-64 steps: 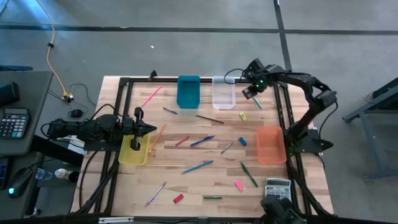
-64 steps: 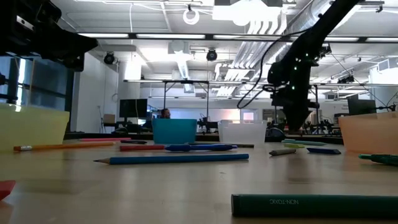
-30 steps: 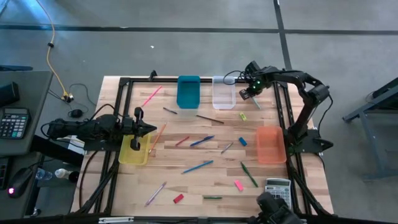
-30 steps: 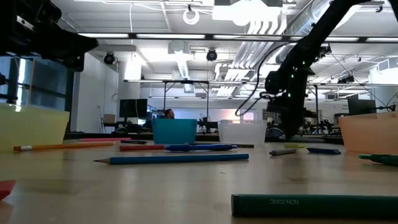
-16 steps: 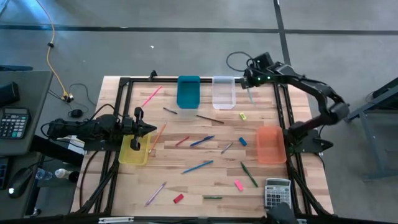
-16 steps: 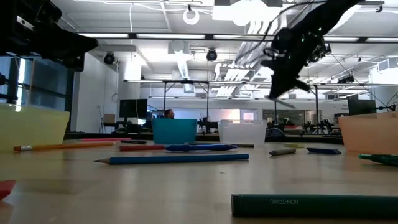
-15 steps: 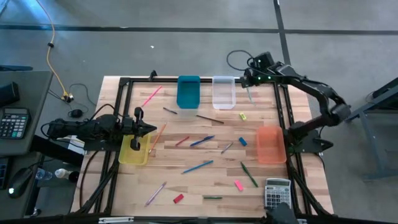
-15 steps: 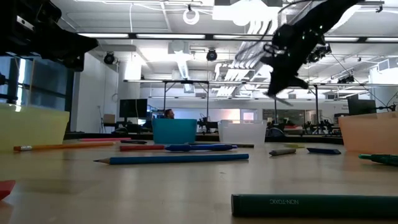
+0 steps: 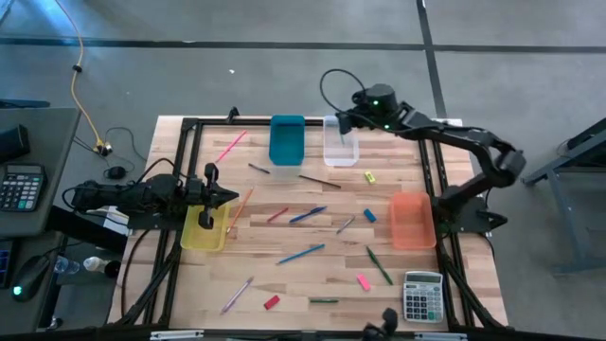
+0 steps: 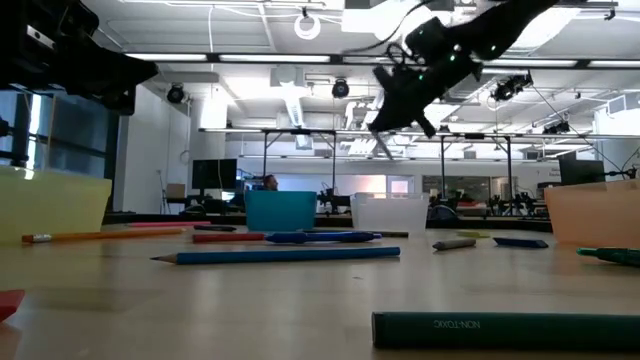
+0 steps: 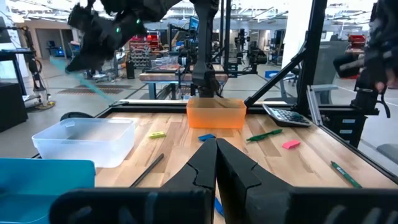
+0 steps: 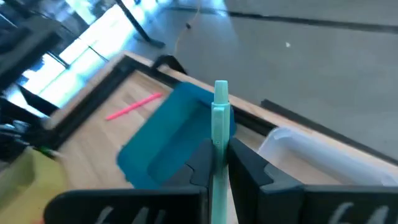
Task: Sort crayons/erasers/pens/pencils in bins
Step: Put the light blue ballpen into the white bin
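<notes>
One raised right tool above the clear bin, clamped around a teal pen.

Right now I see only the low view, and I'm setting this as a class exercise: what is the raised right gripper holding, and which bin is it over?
Observer: The right gripper is shut on a pale green pen, plain in its wrist view.
Operator: Over which bin?
Observer: In the high view it hangs over the far end of the clear bin, next to the teal bin.
Operator: And the left gripper?
Observer: The left gripper is shut with nothing in it, at the far edge of the yellow bin.
</notes>
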